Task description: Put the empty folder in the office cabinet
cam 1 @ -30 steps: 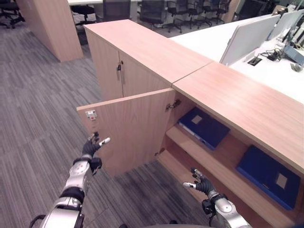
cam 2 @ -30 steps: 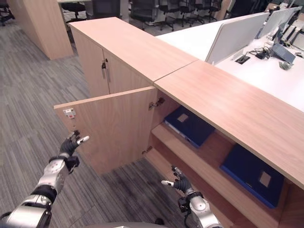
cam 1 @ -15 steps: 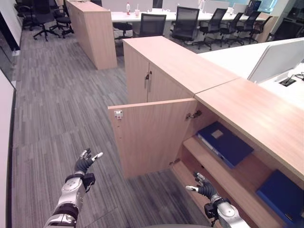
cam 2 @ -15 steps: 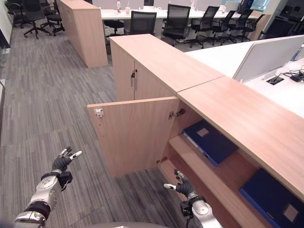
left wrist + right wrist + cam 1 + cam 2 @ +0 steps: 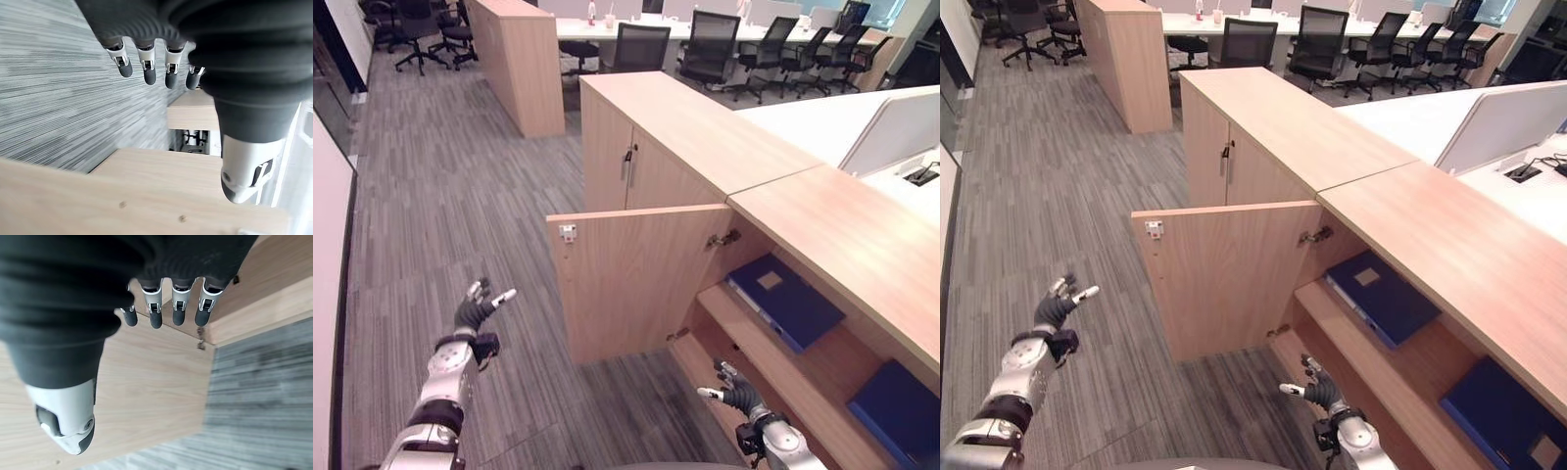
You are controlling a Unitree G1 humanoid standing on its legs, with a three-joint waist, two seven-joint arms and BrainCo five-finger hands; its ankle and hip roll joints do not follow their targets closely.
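Left hand (image 5: 473, 313) hangs over the grey carpet (image 5: 421, 196), well left of the cabinet, fingers (image 5: 146, 73) spread and relaxed, holding nothing. Open cabinet door (image 5: 636, 279) swings out toward the near left, a small white latch plate (image 5: 568, 233) near its top outer corner, hinge (image 5: 722, 238) at the top inner corner. Behind it stands a second closed cabinet (image 5: 646, 137) with a dark handle (image 5: 628, 157). Farther back left, another wooden unit (image 5: 521, 64); office chairs (image 5: 710, 44) line a long table across the far side.

Right hand (image 5: 732, 388) sits near the bottom, just in front of the lower shelf (image 5: 744, 338) of the open office cabinet (image 5: 822, 225), fingers (image 5: 155, 316) loosely extended, nothing in them; wrist view shows wood panel beyond the tips.

Blue folder (image 5: 785, 302) lies flat on the upper shelf inside the cabinet, pale label on its cover. A second blue folder (image 5: 896, 411) lies flat to the far right on the same shelf, partly cut off by the frame edge; hard to tell which of the two is the empty one. White desk top (image 5: 822, 113) with a divider panel (image 5: 901, 127) lies behind the cabinet at right.
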